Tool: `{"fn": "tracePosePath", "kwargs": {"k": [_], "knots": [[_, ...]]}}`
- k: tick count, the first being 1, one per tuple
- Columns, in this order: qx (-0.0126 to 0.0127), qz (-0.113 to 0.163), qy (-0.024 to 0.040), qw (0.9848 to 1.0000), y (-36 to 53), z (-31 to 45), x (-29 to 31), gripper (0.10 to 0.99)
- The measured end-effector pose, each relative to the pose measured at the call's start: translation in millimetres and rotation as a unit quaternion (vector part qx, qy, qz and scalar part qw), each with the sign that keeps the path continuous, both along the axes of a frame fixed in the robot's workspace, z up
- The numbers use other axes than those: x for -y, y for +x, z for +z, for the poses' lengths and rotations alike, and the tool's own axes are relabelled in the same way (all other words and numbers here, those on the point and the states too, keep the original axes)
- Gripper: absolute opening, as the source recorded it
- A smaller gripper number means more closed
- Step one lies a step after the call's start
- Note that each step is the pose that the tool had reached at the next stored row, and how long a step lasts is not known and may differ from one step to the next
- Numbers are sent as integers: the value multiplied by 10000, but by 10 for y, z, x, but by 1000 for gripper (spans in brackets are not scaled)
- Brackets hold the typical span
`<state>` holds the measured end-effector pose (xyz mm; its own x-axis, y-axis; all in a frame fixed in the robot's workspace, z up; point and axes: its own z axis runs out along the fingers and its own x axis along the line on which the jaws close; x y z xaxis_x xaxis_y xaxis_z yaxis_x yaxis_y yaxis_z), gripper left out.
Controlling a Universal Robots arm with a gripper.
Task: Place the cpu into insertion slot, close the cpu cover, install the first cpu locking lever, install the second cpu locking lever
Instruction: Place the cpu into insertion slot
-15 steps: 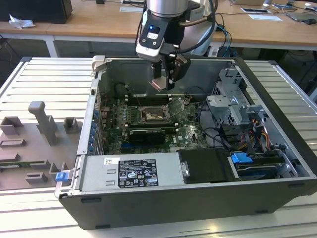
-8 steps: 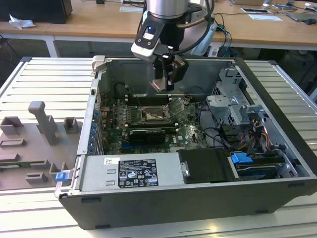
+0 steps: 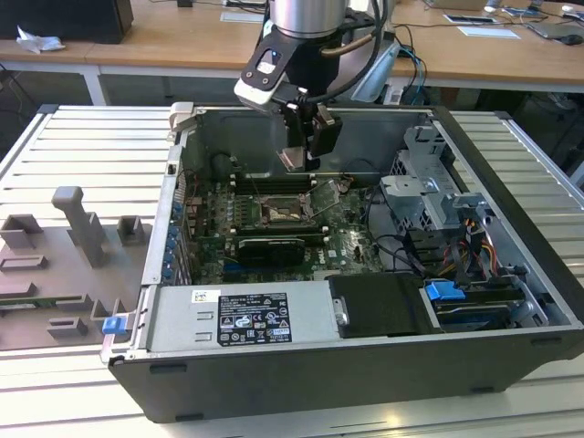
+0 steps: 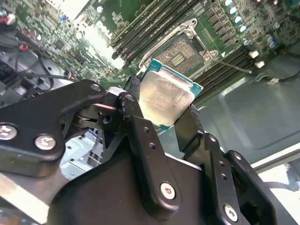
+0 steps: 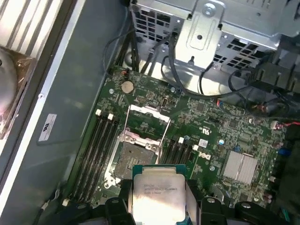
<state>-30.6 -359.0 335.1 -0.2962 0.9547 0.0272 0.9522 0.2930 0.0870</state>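
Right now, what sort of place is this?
Probably a robotics or electronics lab: an open computer case lies on a slatted metal table, wooden desks stand behind, and the end effector holds the cpu above the green circuit board.

Probably a robotics lab, open computer case on slatted metal bench, wooden desks behind

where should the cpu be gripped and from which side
By two opposite edges, from above its flat face, as the pincer holds the cpu: a thin square plate offers only its edges, and the face toward the insertion slot stays free.
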Motion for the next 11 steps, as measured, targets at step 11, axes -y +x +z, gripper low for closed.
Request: {"fn": "tracePosePath", "kwargs": {"k": [11], "knots": [[0, -1165, -4, 9932, 0, -96, 0, 537]]}}
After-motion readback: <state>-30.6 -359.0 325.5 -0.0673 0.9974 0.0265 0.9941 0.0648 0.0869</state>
